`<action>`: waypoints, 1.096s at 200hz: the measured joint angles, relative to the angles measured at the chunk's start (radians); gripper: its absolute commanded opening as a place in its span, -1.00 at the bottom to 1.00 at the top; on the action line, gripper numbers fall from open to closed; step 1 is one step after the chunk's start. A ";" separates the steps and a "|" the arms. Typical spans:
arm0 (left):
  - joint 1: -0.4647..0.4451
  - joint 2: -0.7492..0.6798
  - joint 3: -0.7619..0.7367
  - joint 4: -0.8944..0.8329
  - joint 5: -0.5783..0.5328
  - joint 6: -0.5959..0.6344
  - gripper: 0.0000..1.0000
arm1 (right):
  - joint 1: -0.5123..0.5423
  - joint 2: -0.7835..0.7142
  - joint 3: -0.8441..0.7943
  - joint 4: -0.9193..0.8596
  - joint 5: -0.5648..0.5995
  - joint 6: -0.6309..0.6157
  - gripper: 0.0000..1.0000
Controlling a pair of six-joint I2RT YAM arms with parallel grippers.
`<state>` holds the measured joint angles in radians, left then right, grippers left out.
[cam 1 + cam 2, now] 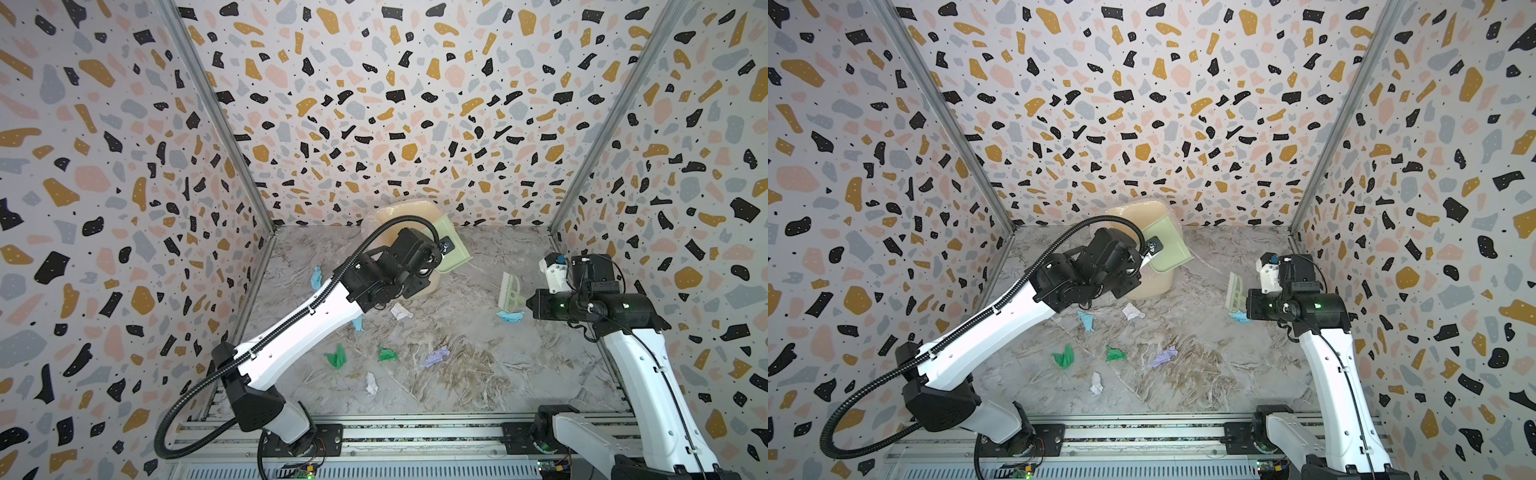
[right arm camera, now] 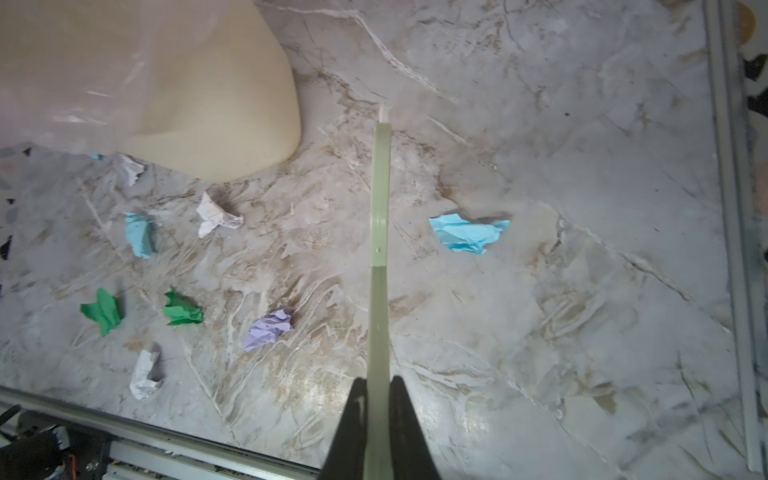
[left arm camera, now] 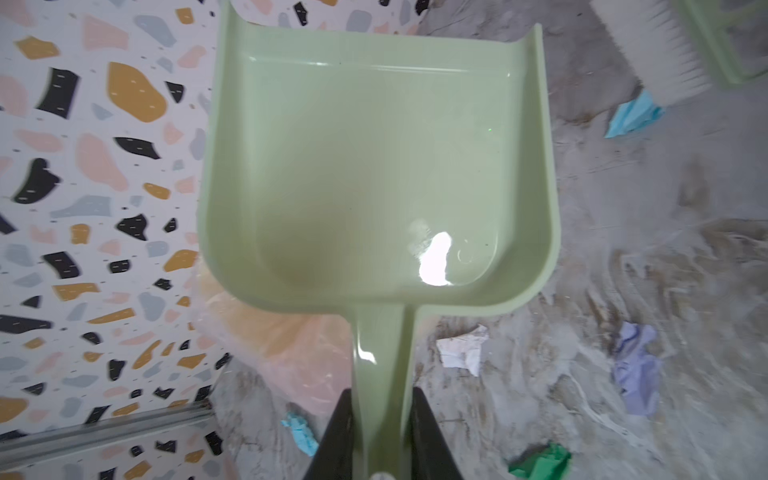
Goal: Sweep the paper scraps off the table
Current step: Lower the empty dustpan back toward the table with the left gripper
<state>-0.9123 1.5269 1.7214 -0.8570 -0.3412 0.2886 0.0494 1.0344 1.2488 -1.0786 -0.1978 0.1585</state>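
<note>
Several crumpled paper scraps lie on the marble table (image 1: pixel 511 374): green ones (image 1: pixel 336 356) (image 1: pixel 386 354), a lilac one (image 1: pixel 436 357), white ones (image 1: pixel 400 311) (image 1: pixel 371 383) and light blue ones (image 1: pixel 316 277) (image 1: pixel 510 316). My left gripper (image 3: pixel 382 399) is shut on the handle of the pale green dustpan (image 3: pixel 374 166), which is empty and held tilted above the beige bin (image 1: pixel 395 216). My right gripper (image 2: pixel 379 386) is shut on the handle of the pale green brush (image 1: pixel 510 293). Its white bristles stand just above a light blue scrap (image 2: pixel 467 235).
The bin, lined with a clear bag (image 2: pixel 83 62), stands at the back middle against the terrazzo wall (image 1: pixel 374 124). Aluminium rails (image 1: pixel 415 432) run along the front edge, and a metal strip (image 2: pixel 731 208) borders the table's right side.
</note>
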 measured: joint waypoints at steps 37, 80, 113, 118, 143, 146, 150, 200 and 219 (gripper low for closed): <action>-0.006 -0.082 -0.167 0.043 0.180 -0.076 -1.00 | -0.003 0.064 0.000 -0.054 0.193 0.073 -1.00; -0.015 -0.129 -0.362 0.154 0.336 -0.131 -1.00 | -0.004 0.143 -0.004 -0.070 0.326 0.124 -1.00; -0.021 -0.128 -0.476 0.257 0.431 -0.170 -1.00 | -0.003 0.248 0.000 -0.053 0.385 0.134 -1.00; -0.021 -0.127 -0.489 0.272 0.444 -0.176 -1.00 | -0.003 0.267 0.004 -0.051 0.397 0.134 -1.00; -0.028 -0.109 -0.520 0.328 0.489 -0.194 -1.00 | -0.003 0.331 0.038 -0.040 0.461 0.128 -1.00; -0.029 -0.106 -0.521 0.333 0.493 -0.196 -1.00 | -0.003 0.336 0.042 -0.038 0.467 0.127 -1.00; -0.032 -0.103 -0.524 0.341 0.497 -0.197 -1.00 | -0.003 0.340 0.047 -0.036 0.472 0.125 -1.00; -0.050 -0.036 -0.531 0.397 0.514 -0.209 -1.00 | -0.003 0.402 0.055 0.006 0.487 0.058 -1.00; -0.061 0.005 -0.530 0.396 0.502 -0.216 -1.00 | -0.003 0.434 0.052 0.025 0.487 0.026 -1.00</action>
<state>-0.9737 1.5322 1.1915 -0.4610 0.1608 0.0731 0.0460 1.4685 1.3010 -1.0534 0.2890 0.1841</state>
